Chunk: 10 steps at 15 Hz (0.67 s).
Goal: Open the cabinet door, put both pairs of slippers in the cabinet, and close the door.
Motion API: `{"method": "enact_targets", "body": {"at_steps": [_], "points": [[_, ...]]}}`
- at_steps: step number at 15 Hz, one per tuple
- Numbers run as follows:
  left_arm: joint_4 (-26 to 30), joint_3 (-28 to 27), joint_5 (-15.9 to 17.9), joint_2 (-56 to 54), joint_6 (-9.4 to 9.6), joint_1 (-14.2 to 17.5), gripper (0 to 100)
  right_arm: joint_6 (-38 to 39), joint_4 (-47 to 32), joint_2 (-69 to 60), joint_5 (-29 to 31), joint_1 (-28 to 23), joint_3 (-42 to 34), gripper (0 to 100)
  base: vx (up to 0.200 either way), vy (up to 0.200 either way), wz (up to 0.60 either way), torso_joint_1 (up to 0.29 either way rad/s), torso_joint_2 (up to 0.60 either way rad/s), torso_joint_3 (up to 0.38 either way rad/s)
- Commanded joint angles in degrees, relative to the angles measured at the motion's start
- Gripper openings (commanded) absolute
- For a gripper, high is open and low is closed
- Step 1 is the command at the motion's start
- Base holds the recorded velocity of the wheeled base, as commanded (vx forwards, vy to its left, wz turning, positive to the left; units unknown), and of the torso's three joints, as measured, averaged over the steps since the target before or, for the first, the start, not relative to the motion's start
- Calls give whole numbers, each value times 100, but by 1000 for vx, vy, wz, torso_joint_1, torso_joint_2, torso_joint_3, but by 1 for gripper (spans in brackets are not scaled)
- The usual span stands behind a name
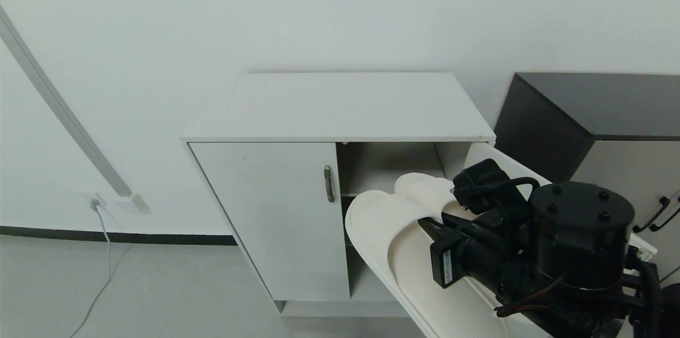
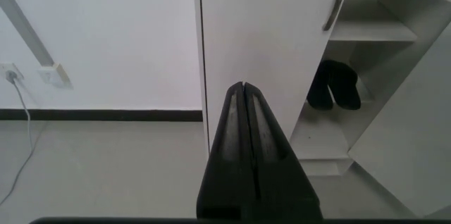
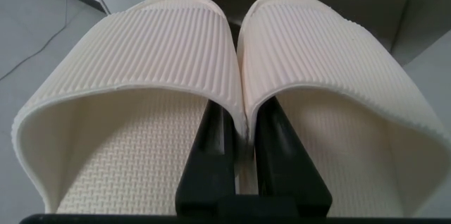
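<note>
Slippers (image 1: 372, 221), cream and ribbed, are pinched in your right gripper (image 3: 243, 129), toes at the cabinet (image 1: 340, 107)'s open bay; left gripper (image 2: 244, 104) closed, empty.

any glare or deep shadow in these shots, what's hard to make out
Head view: soft even light, no glare; the cabinet interior is shaded. Left wrist view: the dark slippers sit on a dim shelf, showing outline only. Right wrist view: the cream slippers are evenly lit, the cabinet opening beyond them dark.
</note>
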State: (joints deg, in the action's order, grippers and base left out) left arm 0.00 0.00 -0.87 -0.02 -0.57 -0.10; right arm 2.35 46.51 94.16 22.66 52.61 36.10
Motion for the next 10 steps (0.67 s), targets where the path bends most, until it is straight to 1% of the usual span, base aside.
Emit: {"method": "enact_targets", "body": {"at_steps": [1, 5, 10], "points": [[0, 0, -1, 2, -4, 1, 0, 2, 7, 6, 1, 3, -6, 0, 0, 0, 0, -207, 530, 315], [0, 0, -1, 11, -4, 1, 0, 2, 7, 76, -7, 3, -15, 0, 0, 0, 0, -195, 510, 312], [0, 0, -1, 2, -4, 1, 0, 2, 7, 111, -7, 3, -15, 0, 0, 0, 0, -165, 495, 322]]}}
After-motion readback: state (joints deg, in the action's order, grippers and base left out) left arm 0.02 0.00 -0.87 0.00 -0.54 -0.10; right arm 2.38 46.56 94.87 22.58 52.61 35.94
